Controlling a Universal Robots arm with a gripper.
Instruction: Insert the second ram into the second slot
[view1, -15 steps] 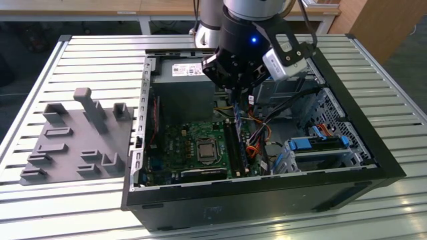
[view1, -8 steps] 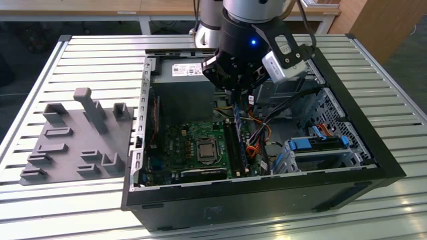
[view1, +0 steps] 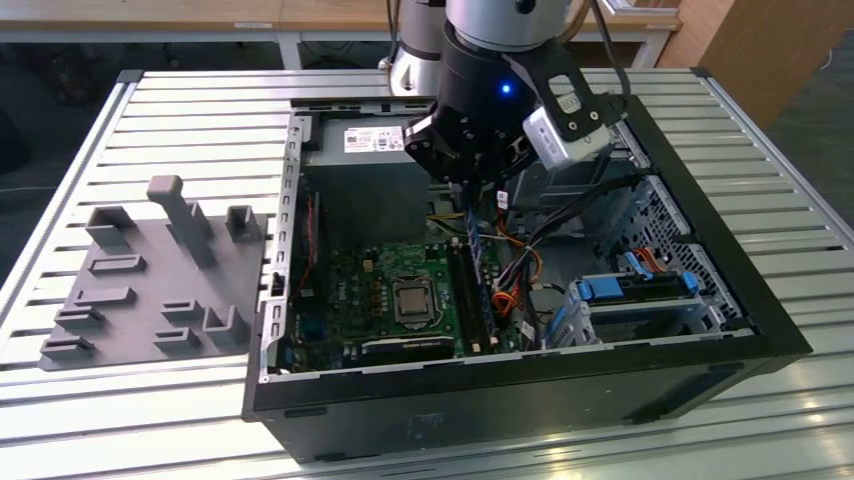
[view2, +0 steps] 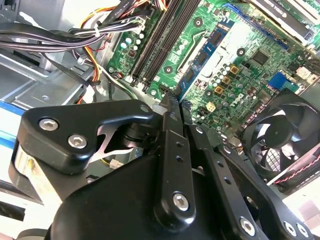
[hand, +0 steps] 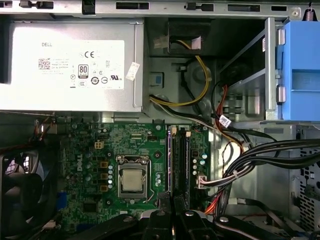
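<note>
**Gripper holds the second ram over the motherboard, closed narrow on it**

Nearest in the exterior view is the black wall of the open computer case (view1: 534, 400), which lies on the slatted desk (view1: 134, 420). Inside it lies the green motherboard (view1: 360, 290) with its CPU socket (view1: 411, 300). The long dark memory slots (view1: 478, 300) run just beside the socket, toward the exterior view's right. Further to that side sits a blue drive bracket (view1: 627, 288).

Above the slots hangs the gripper (view2: 172, 102), its fingers (view2: 170, 145) drawn close together and clamped on the second ram (view2: 202, 57). The stick reaches from the fingertips down toward the board, with its dark chips showing. It is near the slots; whether its far edge touches one cannot be told.

Behind the gripper is the grey power supply (hand: 75, 65), with bundled cables (hand: 260, 155) trailing beside it. On the exterior view's left, a grey fixture tray (view1: 147, 290) rests on the desk beside the case.
</note>
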